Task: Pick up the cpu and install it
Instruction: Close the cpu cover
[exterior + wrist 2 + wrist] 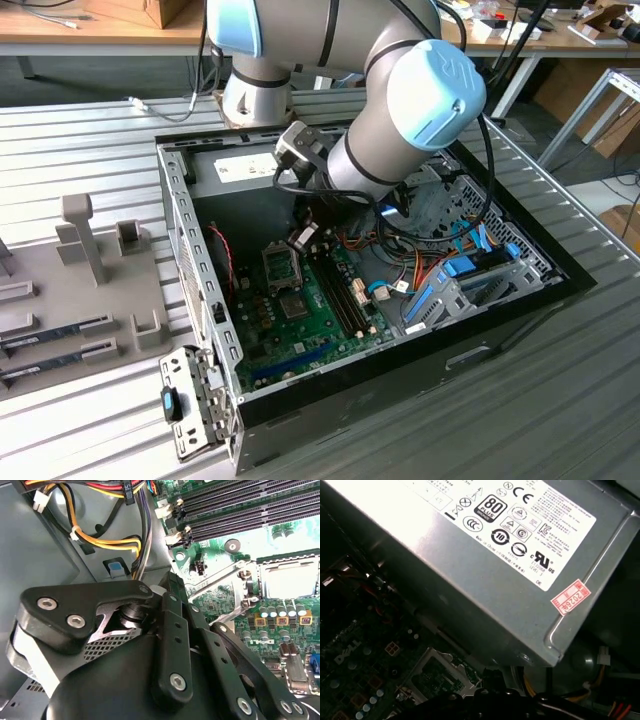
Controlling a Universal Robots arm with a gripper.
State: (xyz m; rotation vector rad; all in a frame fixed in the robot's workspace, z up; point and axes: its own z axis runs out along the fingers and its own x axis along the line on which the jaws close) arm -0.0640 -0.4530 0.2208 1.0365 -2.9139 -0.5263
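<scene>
The cpu (pixel 292 577) seems to lie in its socket, cut off by the picture's edge.

In the second wrist view a pale silvery square with a green rim sits there, and the metal retention frame (pixel 225 582) is lifted at its 9 o'clock. I cannot tell if the gripper (pixel 303 238) is open or closed; it hangs near the socket. The computer case (pixel 190 250) holds the motherboard (pixel 310 320), with the power supply (pixel 485 570) at 12 o'clock and the cables (pixel 400 270) at 3 o'clock.

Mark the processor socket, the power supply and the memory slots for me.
Socket (pixel 289 578): second wrist view, on its shiny centre.
Power supply (pixel 485 575): first wrist view, on its grey metal side.
Memory slots (pixel 235 510): second wrist view, on the long black rails.
</scene>
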